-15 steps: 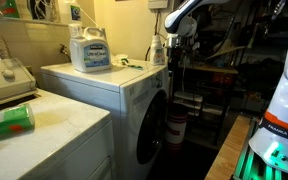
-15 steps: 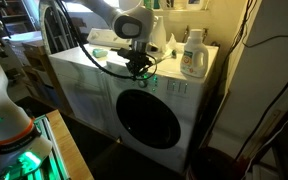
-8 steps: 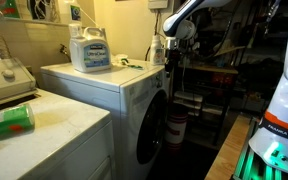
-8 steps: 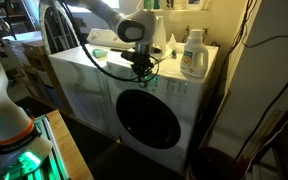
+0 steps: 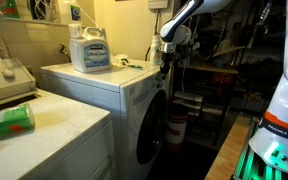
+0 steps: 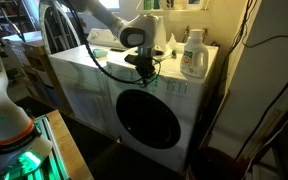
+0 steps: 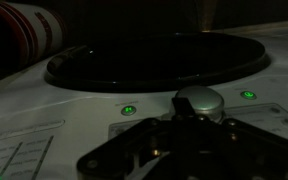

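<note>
In an exterior view, the end effector (image 6: 144,69) is seen at the front edge of the washing machine (image 6: 94,85). It has been shifted slightly rightward since a second ago. The detergent bottle (image 6: 192,52), at two o'clock from it, is unmoved. In the wrist view, the knob (image 7: 199,100) lies at twelve o'clock, just beyond the fingers (image 7: 119,160), between two green lights (image 7: 129,110). The fingers are closed.

Exterior views on opposite sides of washer (image 5: 124,100); wrist view close over panel (image 7: 44,150).
</note>
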### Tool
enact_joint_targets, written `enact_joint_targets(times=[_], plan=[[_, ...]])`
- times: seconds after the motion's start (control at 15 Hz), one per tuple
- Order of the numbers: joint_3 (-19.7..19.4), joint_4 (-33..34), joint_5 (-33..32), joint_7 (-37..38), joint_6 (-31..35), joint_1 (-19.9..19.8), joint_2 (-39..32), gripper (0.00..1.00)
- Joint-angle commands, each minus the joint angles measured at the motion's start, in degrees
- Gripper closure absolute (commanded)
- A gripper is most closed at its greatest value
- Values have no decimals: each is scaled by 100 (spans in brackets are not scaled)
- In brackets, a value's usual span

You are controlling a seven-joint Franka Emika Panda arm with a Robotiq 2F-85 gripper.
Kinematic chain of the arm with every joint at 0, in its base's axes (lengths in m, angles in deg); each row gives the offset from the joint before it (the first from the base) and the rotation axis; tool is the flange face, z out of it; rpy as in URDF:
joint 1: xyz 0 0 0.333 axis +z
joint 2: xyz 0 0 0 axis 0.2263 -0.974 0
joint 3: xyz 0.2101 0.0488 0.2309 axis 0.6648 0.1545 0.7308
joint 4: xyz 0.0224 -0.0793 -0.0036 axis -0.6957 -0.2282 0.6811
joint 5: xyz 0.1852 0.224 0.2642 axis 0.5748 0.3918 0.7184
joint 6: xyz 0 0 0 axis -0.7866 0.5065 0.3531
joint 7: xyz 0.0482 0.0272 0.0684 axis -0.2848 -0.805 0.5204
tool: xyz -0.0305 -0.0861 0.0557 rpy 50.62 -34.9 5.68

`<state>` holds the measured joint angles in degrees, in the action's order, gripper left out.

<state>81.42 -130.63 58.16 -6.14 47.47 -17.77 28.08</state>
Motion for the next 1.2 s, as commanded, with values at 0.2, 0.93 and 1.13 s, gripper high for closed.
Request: enact_joint_targets(times=[0.2, 0.93, 1.13], plan=[[313, 198, 8, -11, 108, -195, -219, 100], [449, 343, -204, 43, -562, -127, -191, 100], [428, 302, -291, 191, -676, -112, -179, 100]])
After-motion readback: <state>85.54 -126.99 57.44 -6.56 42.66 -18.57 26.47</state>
